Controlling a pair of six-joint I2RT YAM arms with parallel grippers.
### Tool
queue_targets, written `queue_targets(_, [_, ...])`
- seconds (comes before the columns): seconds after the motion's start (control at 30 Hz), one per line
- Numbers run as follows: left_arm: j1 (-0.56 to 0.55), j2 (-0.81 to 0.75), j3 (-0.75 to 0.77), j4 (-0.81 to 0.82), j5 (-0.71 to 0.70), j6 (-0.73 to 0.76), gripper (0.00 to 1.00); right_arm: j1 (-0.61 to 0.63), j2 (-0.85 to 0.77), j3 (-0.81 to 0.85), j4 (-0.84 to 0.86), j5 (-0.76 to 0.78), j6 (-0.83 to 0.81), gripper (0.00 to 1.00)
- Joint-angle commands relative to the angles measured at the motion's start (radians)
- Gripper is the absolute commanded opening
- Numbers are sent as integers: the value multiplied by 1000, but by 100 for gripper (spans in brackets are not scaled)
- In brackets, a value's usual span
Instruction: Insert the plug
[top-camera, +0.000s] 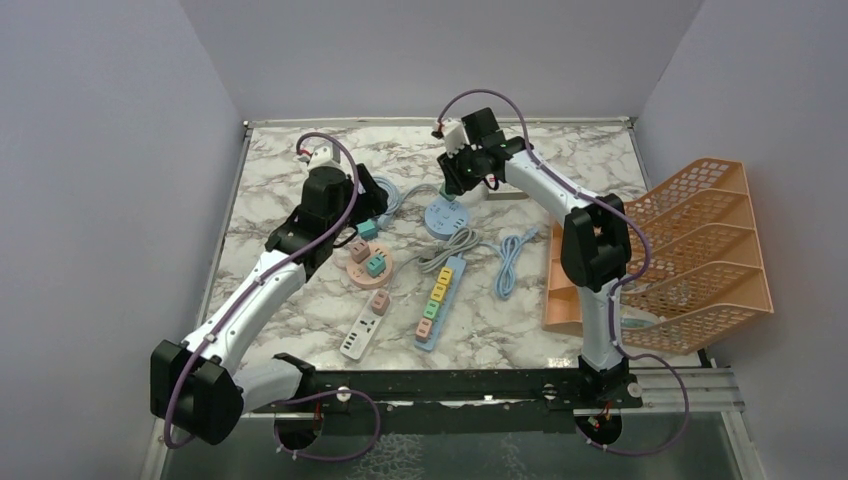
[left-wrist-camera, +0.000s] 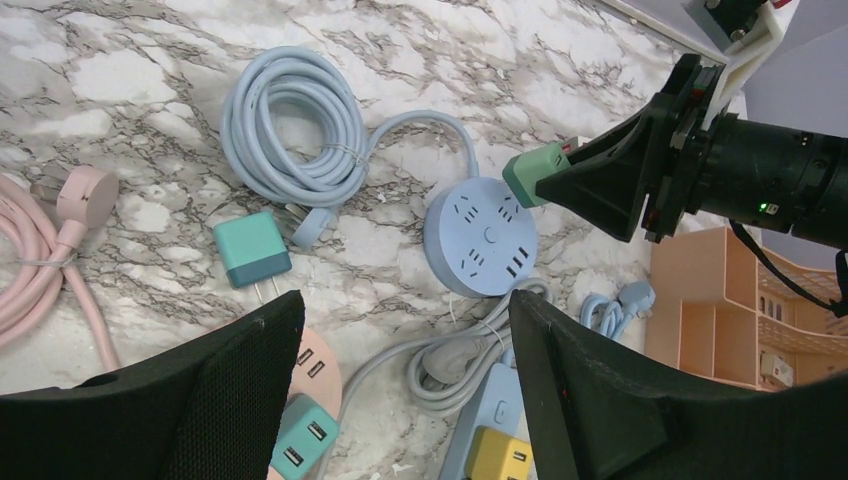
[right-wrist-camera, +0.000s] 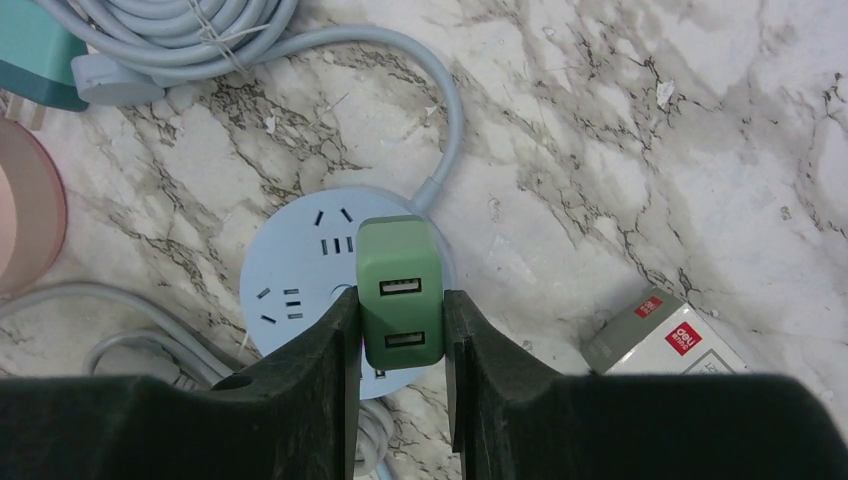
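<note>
1. This is a robot test cell in a lab. Plain lavender panels (top-camera: 110, 150) box in the work area on three sides.
2. Two robot arms, the left arm (top-camera: 250, 300) and the right arm (top-camera: 590, 290), are bolted to a black rail (top-camera: 450, 385) at the near edge.
3. The marble-patterned surface (top-camera: 560, 150) carries a spread of like electrical goods: a round blue socket hub (top-camera: 446, 216), a long blue power strip (top-camera: 441, 300) and a white power strip (top-camera: 362, 333). An orange mesh file rack (top-camera: 690, 250) stands to the right of them.

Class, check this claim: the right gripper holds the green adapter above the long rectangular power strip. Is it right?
No. The right gripper holds the green adapter above the round blue socket, as the right wrist view shows.
</note>
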Motion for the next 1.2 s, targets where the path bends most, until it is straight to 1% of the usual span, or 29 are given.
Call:
queue_targets(0.0, [40, -1, -1, 8, 80, -11, 77, 16, 18, 44, -79, 102, -40, 1])
queue_targets(0.1, [59, -1, -14, 12, 104, -19, 77, 21, 13, 38, -103, 124, -34, 1])
queue_targets(0.27, [81, 11, -22, 24, 144, -31, 77, 37, 13, 15, -88, 185, -51, 1])
queue_targets(0.33, [87, 18, -20, 25, 160, -31, 77, 40, 17, 15, -76, 187, -60, 1])
queue_targets(0.47, [98, 24, -14, 21, 184, -24, 77, 40, 30, 33, -94, 147, -73, 1])
queue_targets(0.63, [103, 7, -21, 6, 183, -9, 77, 41, 23, 13, -113, 85, -77, 1])
queue_targets(0.77, [103, -22, -38, 4, 185, 0, 77, 47, 33, 3, -128, 95, -73, 1])
queue_targets(0.9, [103, -30, -43, 12, 193, 1, 77, 49, 43, -21, -104, 61, -72, 1])
queue_targets(1.07, [104, 3, -29, 28, 188, -8, 77, 51, 47, -37, -78, -20, -50, 1])
queue_targets(1.17, [106, 46, 5, 9, 171, -33, 76, 51, 36, -81, -61, -17, -44, 1])
